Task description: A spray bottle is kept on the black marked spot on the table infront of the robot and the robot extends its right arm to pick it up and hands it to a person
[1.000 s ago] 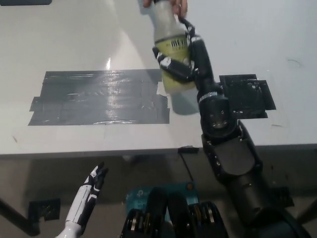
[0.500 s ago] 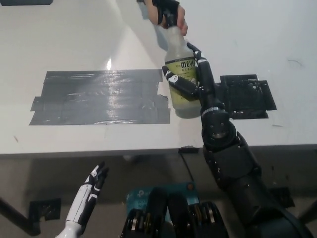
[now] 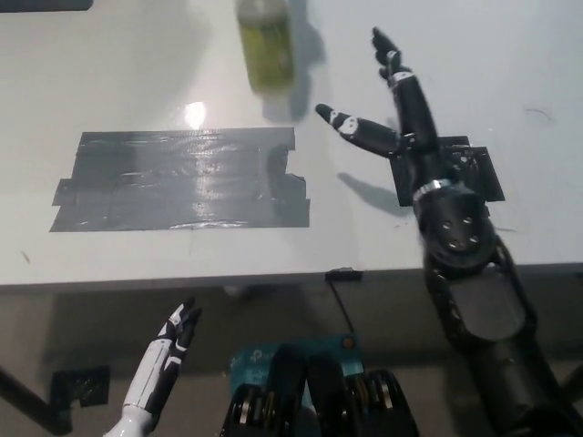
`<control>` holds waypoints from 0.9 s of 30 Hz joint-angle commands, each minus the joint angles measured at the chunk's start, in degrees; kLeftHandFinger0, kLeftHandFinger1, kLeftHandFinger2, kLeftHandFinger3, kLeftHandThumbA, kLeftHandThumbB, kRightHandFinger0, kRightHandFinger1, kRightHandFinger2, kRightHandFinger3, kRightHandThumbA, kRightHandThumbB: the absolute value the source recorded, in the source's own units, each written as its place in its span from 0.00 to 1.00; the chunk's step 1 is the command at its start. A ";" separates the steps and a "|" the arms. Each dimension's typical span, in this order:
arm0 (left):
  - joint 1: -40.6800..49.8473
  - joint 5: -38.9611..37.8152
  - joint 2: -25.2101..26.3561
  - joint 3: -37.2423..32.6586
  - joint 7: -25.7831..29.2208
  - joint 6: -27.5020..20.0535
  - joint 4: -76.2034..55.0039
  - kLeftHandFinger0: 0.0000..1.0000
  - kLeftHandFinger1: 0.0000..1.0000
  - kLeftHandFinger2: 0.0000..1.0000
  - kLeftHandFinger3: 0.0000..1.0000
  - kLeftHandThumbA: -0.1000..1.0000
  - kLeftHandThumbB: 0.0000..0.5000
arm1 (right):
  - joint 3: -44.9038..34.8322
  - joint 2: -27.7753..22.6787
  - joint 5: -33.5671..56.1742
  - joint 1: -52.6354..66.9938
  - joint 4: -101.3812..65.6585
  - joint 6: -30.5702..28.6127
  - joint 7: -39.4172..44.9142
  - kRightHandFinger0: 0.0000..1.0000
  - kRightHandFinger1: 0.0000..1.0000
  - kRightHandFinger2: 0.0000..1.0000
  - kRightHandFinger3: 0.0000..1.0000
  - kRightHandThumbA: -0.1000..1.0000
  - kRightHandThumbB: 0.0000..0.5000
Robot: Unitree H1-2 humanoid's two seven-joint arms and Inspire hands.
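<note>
Low at the left, below the table (image 3: 109, 259) edge, the white left hand (image 3: 173, 332) hangs at rest with its fingers slightly apart, holding nothing. Above it on the pale tabletop lies a wide patch of grey tape (image 3: 178, 177), shiny in places where the light catches it.

Further along, at the far edge of the view, the bottle (image 3: 265, 41) shows as a blurred yellow-green shape. Only its lower body is in view; its top runs out of the picture, so I cannot tell what holds it or whether it touches the table. It sits well apart from the black hand.

To the right, the black right arm reaches up over the table from the bottom corner. The right hand (image 3: 387, 109) is spread wide, one finger pointing away toward the far side and another angled off to the left, with nothing between them. Just under its wrist is the black mark (image 3: 469, 173), a dark square of tape partly covered by the arm. A shadow of the hand falls on the table beside the mark.
</note>
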 commanded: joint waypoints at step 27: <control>3.30 0.29 0.06 -0.94 -0.39 -0.79 -2.49 1.00 0.95 0.94 1.00 1.00 1.00 | 4.05 -10.78 3.93 46.83 -37.89 -0.94 9.61 1.00 1.00 1.00 1.00 0.90 0.88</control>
